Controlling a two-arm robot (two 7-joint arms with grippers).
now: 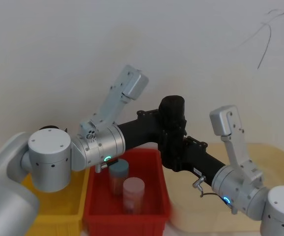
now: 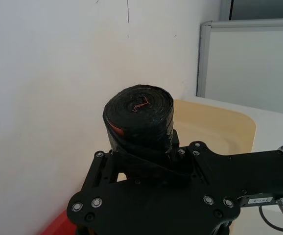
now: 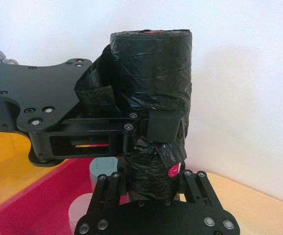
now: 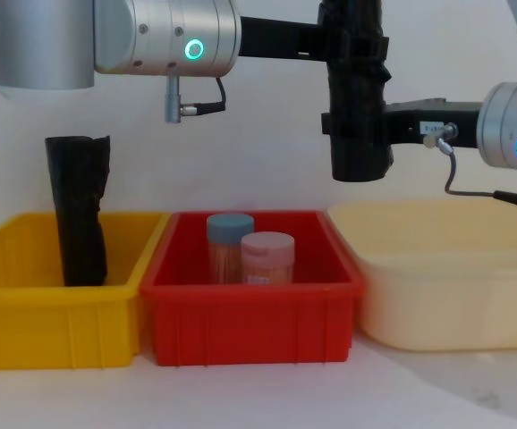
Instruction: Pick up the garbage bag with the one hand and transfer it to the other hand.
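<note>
The garbage bag (image 4: 359, 152), a black plastic roll, hangs upright in the air above the gap between the red bin and the beige tub. My left gripper (image 4: 355, 40), on the green-ringed arm, reaches in from the left and is shut on the roll's upper part. Below it my right gripper (image 4: 357, 125), on the blue-ringed arm, comes in from the right and is shut on the lower part. In the right wrist view the garbage bag (image 3: 151, 68) has the left gripper (image 3: 151, 122) clamped across it above the right gripper (image 3: 151, 183). The garbage bag's rounded top (image 2: 139, 117) faces the left wrist camera.
Under the roll a red bin (image 4: 250, 313) holds two lidded jars (image 4: 230, 246). A yellow bin (image 4: 53, 313) on the left holds another black roll (image 4: 78, 210). A beige tub (image 4: 446, 295) stands on the right. A white wall is close behind.
</note>
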